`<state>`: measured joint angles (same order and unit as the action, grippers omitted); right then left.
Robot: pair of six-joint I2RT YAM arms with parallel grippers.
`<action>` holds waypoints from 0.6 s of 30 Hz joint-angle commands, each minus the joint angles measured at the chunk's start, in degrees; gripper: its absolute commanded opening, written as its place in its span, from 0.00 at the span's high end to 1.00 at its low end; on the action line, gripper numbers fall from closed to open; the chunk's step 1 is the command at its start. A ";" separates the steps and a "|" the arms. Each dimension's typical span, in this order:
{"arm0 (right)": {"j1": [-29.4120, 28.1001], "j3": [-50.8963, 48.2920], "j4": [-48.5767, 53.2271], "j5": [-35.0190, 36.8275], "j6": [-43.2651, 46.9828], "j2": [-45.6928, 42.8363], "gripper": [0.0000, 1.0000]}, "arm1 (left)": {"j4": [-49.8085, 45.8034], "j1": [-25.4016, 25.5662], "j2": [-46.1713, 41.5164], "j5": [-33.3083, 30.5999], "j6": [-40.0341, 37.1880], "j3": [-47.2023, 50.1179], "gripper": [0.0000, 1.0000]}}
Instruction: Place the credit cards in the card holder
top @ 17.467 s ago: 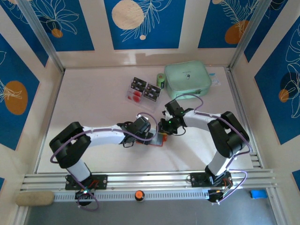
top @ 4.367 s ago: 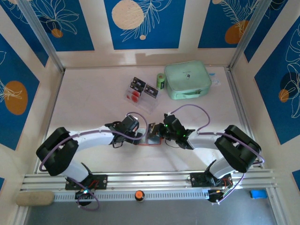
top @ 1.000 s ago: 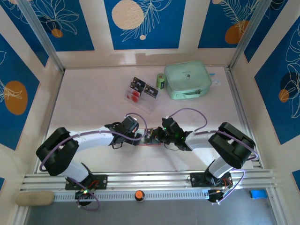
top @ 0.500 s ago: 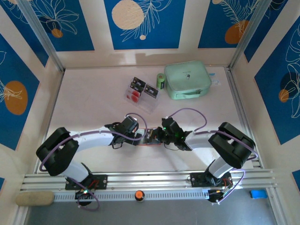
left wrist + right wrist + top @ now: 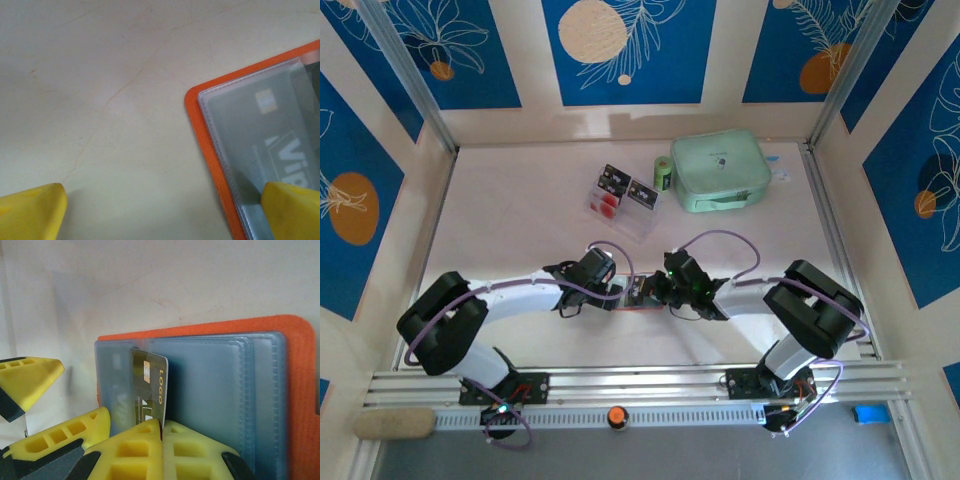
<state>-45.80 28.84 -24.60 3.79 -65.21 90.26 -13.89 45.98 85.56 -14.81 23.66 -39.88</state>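
While right gripper pinches credit card half inside card holder pocket, left gripper gapes wide; holds nothing

Two white arms with black joints carry looping purple cables. Their fingers are yellow, moulded with square recesses.

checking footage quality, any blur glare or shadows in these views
Left wrist: card holder edge sharp, fingertips of the left hand soft, one shadowing the clear pocket. Right wrist: credit card print legible, right hand close and slightly soft, grey shadow on the table. Top external: even light, pale glare low on the back wall.
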 commanded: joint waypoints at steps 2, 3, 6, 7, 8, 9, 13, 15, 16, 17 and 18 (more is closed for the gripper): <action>-0.69 0.33 5.26 -1.57 -0.05 2.28 1.00 | -0.39 -0.46 0.57 0.92 0.15 0.94 0.00; -0.69 0.37 5.42 -1.76 -0.01 2.48 1.00 | -0.37 -0.47 0.57 0.92 0.16 0.87 0.00; -0.52 1.63 7.12 -3.10 1.05 2.84 0.96 | -0.37 -0.49 0.49 0.92 0.24 0.77 0.00; -0.35 2.41 8.58 -3.56 1.90 2.69 0.88 | -0.40 -0.53 0.43 0.92 0.25 0.73 0.00; -0.12 3.18 10.10 -3.77 2.65 2.36 0.80 | -0.41 -0.54 0.32 0.83 0.24 0.68 0.00; 0.11 4.09 11.88 -4.01 3.87 1.73 0.71 | -0.40 -0.45 0.23 0.75 0.18 0.68 0.00; 1.65 7.99 20.51 -4.24 8.53 -1.80 0.56 | -0.61 -0.58 -0.54 1.01 0.94 0.41 0.00; 2.41 9.60 23.82 -4.23 10.29 -3.33 0.56 | -0.43 -0.56 -1.03 1.18 1.37 0.31 0.00; 2.76 10.43 25.08 -4.28 11.00 -3.88 0.56 | -0.43 -0.59 -1.26 1.27 1.50 0.26 0.00; 2.93 11.00 26.02 -4.31 11.60 -4.18 0.57 | -0.42 -0.62 -1.51 1.38 1.68 0.19 0.00; 3.00 11.76 26.80 -4.45 12.23 -4.22 0.58 | -0.40 -0.67 -1.77 1.45 1.81 0.11 0.00</action>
<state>-43.33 38.28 -5.37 0.51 -56.86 87.79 -13.32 45.95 85.43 -14.39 24.29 -39.88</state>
